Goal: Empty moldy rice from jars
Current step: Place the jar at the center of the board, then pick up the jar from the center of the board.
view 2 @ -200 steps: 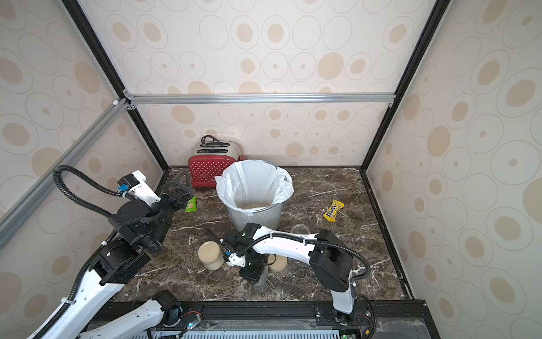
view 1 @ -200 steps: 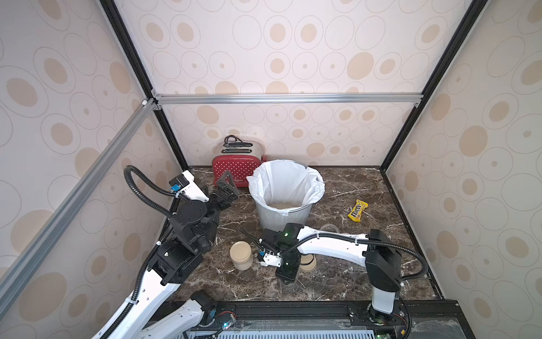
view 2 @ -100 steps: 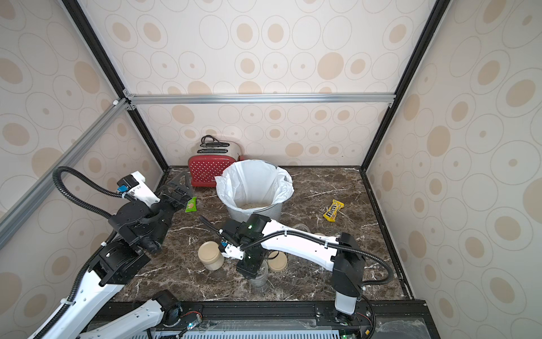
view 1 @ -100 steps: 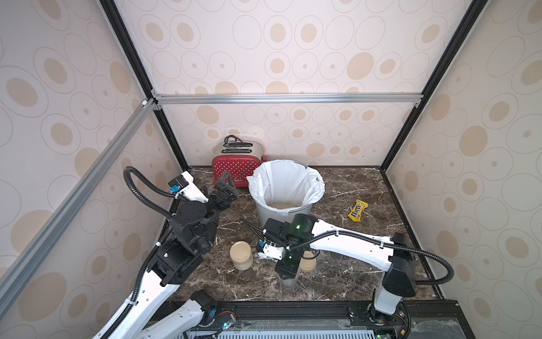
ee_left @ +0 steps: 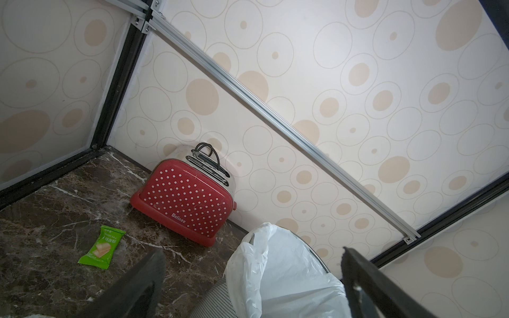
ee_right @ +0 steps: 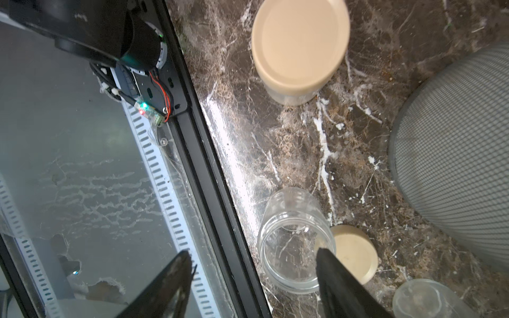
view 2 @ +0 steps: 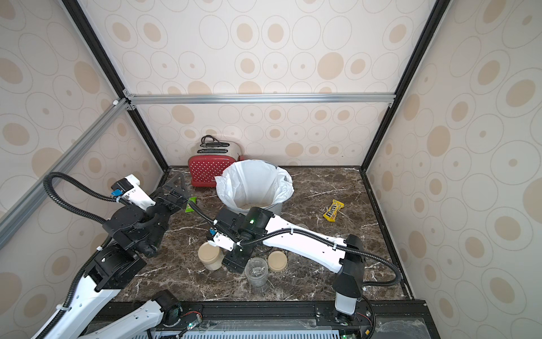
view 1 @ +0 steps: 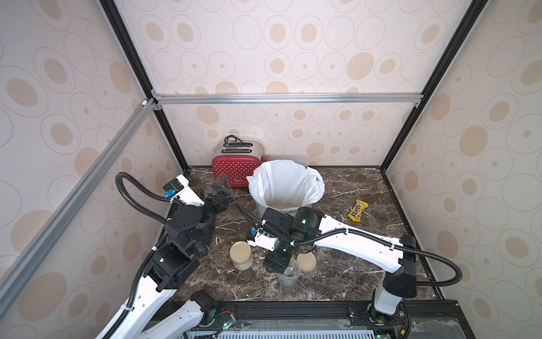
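At the surface's left edge the left gripper (view 1: 223, 190) is held aloft, jaws spread wide with nothing between them; a green wrapper (view 2: 190, 204) is seen just beside it. A toaster (view 1: 237, 173) is set in the back left corner. Near the front edge a lidded jar (view 1: 241, 255) of rice (view 1: 242, 265) is stood. Next comes an empty jar (view 1: 289, 271), with the right gripper (ee_right: 253, 252) parted above it and not clamped, then a loose lid (view 1: 306, 262). Loose rice (view 1: 281, 205) is seen in the bin (view 1: 319, 187). Toward the right edge open room is left around a candy packet (view 1: 357, 210). Since a second ago the right jaws have been widened and the empty jar uncovered.
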You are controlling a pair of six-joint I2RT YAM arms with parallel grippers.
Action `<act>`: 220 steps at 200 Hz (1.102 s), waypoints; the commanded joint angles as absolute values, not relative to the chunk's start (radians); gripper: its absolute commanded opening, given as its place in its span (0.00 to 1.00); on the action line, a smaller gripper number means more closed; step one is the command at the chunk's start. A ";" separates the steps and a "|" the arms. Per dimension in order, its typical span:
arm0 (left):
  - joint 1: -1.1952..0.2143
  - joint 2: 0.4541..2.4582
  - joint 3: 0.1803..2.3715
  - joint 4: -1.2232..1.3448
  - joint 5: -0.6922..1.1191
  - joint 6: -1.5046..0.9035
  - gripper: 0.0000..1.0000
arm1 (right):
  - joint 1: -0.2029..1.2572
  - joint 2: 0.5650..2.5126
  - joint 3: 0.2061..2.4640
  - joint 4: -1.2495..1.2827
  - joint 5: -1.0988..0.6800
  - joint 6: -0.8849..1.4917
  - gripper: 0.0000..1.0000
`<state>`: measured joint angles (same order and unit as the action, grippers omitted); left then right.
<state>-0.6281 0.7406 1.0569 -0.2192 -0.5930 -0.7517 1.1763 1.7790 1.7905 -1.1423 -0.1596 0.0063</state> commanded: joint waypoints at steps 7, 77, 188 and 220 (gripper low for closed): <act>-0.623 0.735 1.068 -0.227 -0.605 -0.752 0.99 | 1.183 1.831 1.828 -1.092 -0.113 0.019 0.76; -0.624 0.724 1.064 -0.234 -0.602 -0.762 0.99 | 1.183 1.946 1.907 -1.010 -0.038 0.036 0.95; -0.623 0.723 1.074 -0.229 -0.594 -0.771 0.99 | 1.183 2.075 1.988 -0.914 0.002 0.048 1.00; -0.622 0.733 1.081 -0.229 -0.573 -0.779 0.99 | 1.183 2.118 2.027 -0.903 -0.001 0.044 1.00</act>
